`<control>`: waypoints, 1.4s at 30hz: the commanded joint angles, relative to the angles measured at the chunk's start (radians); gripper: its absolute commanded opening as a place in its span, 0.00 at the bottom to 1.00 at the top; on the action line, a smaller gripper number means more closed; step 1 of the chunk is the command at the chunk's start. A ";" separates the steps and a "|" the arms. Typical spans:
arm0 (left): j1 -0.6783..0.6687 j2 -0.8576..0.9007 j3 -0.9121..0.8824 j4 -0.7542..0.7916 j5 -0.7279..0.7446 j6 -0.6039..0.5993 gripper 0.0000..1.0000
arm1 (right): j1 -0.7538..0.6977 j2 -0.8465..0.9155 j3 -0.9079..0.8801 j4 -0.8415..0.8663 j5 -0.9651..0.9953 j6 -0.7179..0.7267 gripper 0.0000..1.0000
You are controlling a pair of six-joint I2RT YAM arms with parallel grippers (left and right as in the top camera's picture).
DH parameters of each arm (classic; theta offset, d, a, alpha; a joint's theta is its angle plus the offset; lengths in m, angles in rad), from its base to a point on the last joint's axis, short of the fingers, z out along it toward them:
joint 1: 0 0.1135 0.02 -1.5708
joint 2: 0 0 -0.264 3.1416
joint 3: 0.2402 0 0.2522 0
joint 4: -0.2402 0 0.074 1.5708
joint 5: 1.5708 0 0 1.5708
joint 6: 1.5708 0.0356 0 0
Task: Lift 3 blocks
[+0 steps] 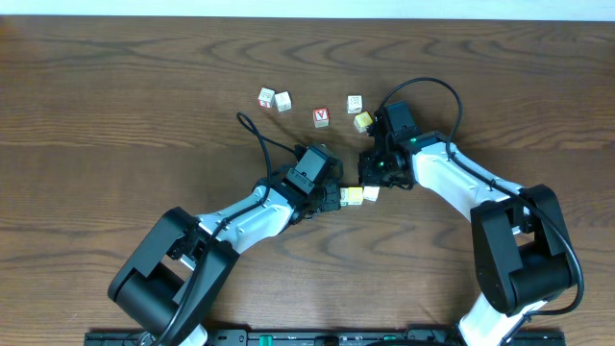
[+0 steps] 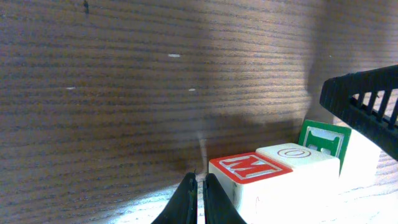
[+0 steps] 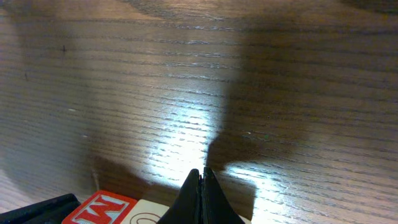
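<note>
Closed left gripper (image 2: 199, 182) beside red-M block (image 2: 245, 169), O block (image 2: 296, 154), green-marked block (image 2: 323, 140).

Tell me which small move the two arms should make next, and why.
Probably keep the left gripper still while the right gripper straightens the crooked end block in the row of three blocks. The left gripper sits beside the red-topped end, the right gripper by the green-faced end, and the row rests on the table, not yet lifted.

1. Dark wood-grain counter (image 1: 115, 115), spanning the whole frame.
2. Upper centre: two pale cubes (image 1: 274, 99) side by side, a red-faced cube (image 1: 321, 116), a pale cube (image 1: 355, 103), a yellow cube (image 1: 362, 121).
3. Centre: short row of cubes (image 1: 360, 195), touching; contact with counter unclear.
</note>
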 commanded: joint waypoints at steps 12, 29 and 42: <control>-0.004 0.008 0.006 0.000 -0.016 -0.002 0.07 | 0.011 0.002 0.012 -0.035 -0.042 -0.019 0.01; -0.004 0.008 0.006 0.000 -0.016 -0.002 0.07 | 0.010 -0.001 0.103 -0.127 -0.045 -0.019 0.01; -0.004 0.008 0.006 0.000 -0.017 -0.001 0.07 | -0.108 -0.011 0.236 -0.338 -0.008 0.012 0.01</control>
